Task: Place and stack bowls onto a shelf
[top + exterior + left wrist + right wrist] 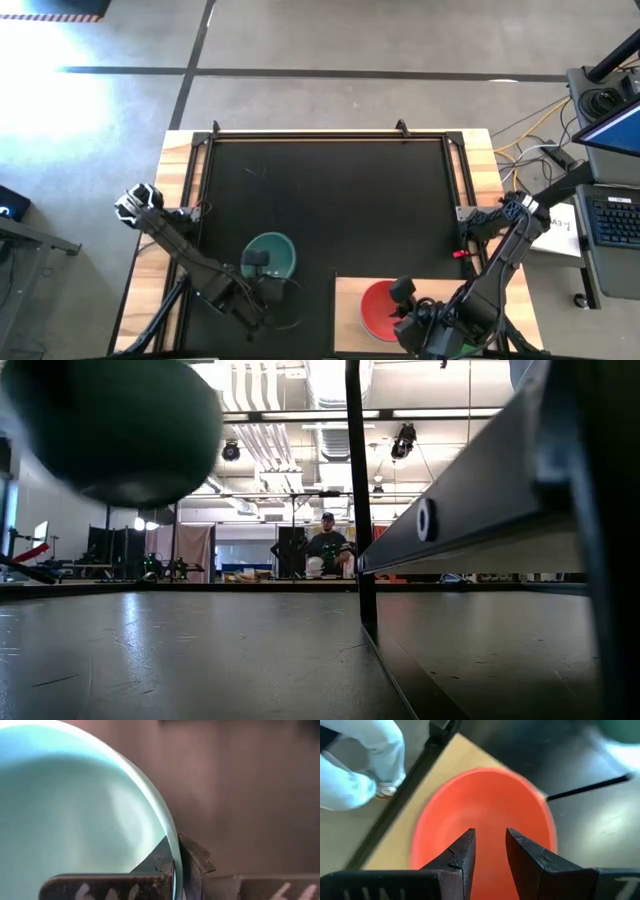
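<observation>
Left tool (262,262) clamps teal-green bowl (278,252) over black mat (330,190).

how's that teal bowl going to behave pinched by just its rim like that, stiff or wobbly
The teal-green bowl looks like thin, glossy plastic, so probably light but slippery. The left gripper is shut on one edge only, so the bowl may swing or tilt as it travels. Its rim keeps a clean curve under the pinch, which suggests it is fairly stiff.

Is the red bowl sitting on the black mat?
No, the red bowl rests on the light wooden shelf, beside the black mat.
</observation>
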Available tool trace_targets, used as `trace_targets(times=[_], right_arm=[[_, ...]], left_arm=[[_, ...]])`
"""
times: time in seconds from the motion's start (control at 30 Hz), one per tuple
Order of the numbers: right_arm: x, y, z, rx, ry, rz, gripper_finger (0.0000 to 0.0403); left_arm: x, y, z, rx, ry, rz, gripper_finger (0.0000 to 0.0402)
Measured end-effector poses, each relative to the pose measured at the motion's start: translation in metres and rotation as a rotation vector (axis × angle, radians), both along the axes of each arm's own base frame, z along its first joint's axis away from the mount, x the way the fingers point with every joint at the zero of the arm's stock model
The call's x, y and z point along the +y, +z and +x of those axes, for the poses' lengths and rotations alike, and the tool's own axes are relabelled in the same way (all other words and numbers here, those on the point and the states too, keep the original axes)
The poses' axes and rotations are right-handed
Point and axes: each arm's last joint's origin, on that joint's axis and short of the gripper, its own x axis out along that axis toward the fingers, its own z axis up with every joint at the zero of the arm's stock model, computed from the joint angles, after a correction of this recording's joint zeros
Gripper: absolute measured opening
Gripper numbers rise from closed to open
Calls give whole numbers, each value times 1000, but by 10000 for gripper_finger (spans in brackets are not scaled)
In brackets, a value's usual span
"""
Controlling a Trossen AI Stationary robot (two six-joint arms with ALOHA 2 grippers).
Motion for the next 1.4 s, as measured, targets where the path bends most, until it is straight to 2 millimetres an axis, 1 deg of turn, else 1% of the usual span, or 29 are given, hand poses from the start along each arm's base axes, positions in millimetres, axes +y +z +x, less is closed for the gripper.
trace_targets(times=[0.17, 0.3, 0.37, 0.47, 0.6, 0.7, 0.77, 0.9, 1.03, 1.23, 1.4], right_arm=[[-8, 10, 8, -97, 30, -126, 98], [-23, 16, 17, -89, 16, -190, 98], [-32, 18, 24, -77, 12, -217, 98], [-49, 23, 35, -56, -4, -253, 98], [-79, 32, 52, -36, -50, -284, 98], [-102, 40, 64, -15, -68, -241, 98], [-117, 43, 72, 3, -82, -199, 98], [-145, 44, 85, 34, -100, -167, 98], [-162, 44, 91, 50, -91, -184, 98], [-171, 44, 94, 65, 44, -229, 98], [-174, 44, 96, 61, 97, -255, 98]], left_arm=[[18, 17, 19, -38, -114, 84, 0], [39, 23, 33, -17, -170, 139, 0], [49, 24, 39, -2, -226, 173, 0], [63, 27, 47, 21, -320, 225, 0], [85, 29, 57, 52, -395, 281, 0], [101, 31, 63, 70, -428, 311, 0], [110, 32, 66, 84, -482, 325, 0], [119, 33, 71, 91, -613, 348, 0], [124, 33, 73, 99, -690, 349, 0], [125, 33, 74, 117, -828, 383, 0], [126, 33, 76, 111, -911, 417, 0]])
